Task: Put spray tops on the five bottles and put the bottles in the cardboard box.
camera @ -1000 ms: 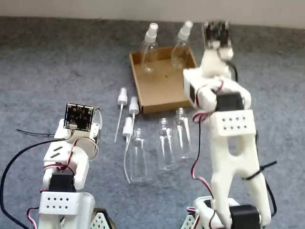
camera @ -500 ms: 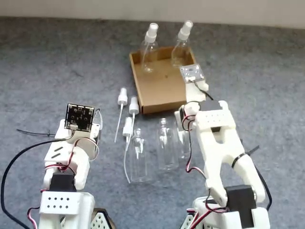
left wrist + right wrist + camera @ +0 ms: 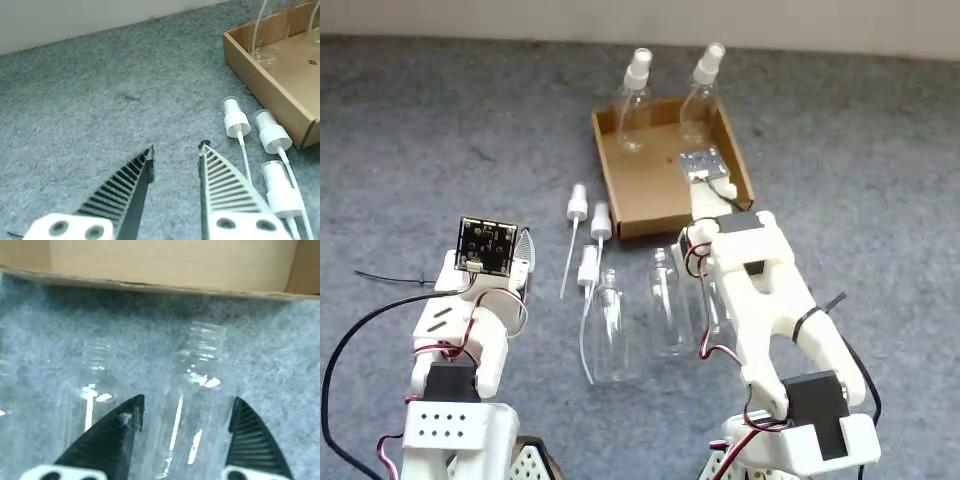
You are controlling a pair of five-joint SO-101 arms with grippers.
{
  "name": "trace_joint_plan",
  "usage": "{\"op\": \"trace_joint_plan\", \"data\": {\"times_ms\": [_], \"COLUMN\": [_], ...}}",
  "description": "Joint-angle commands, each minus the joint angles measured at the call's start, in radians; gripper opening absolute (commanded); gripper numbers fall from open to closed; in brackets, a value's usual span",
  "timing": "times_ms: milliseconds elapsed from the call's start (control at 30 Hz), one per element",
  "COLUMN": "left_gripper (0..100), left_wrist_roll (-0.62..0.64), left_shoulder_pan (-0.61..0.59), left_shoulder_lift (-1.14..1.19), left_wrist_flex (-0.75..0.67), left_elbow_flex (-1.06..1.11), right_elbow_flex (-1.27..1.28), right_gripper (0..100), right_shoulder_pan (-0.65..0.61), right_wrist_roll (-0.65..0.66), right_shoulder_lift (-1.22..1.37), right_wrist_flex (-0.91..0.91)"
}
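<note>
Your right gripper (image 3: 186, 402) hung over a capless bottle (image 3: 199, 367), jaws apart. The bottle looked light, slick and thin-walled, so grip mid-body gently. Your left gripper (image 3: 176, 148) was spread too.

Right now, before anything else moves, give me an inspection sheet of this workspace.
Surface: grey carpet, flat.
Job's things: cardboard box holds two capped bottles, upright; three uncapped bottles lie on the carpet near it; three spray tops lie loose beside them.
Clutter: nothing seen.
Tools: left tool open above bare carpet; right tool open over an uncapped bottle.
Cables: black cable lies on the carpet by the left arm.
Surroundings: pale wall along the carpet's far edge.
</note>
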Motion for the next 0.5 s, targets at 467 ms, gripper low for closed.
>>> {"op": "trace_joint_plan", "data": {"times_ms": [467], "left_gripper": [14], "left_wrist_roll": [-0.003], "left_shoulder_pan": [-0.005], "left_shoulder_lift": [-0.007], "left_wrist_flex": [-0.015], "left_elbow_flex": [-0.008], "right_elbow_flex": [-0.013], "right_gripper": [2.7], "right_shoulder_pan": [0.819], "right_wrist_roll": [0.54], "right_shoulder_lift": [-0.01], "right_wrist_flex": [-0.016]}}
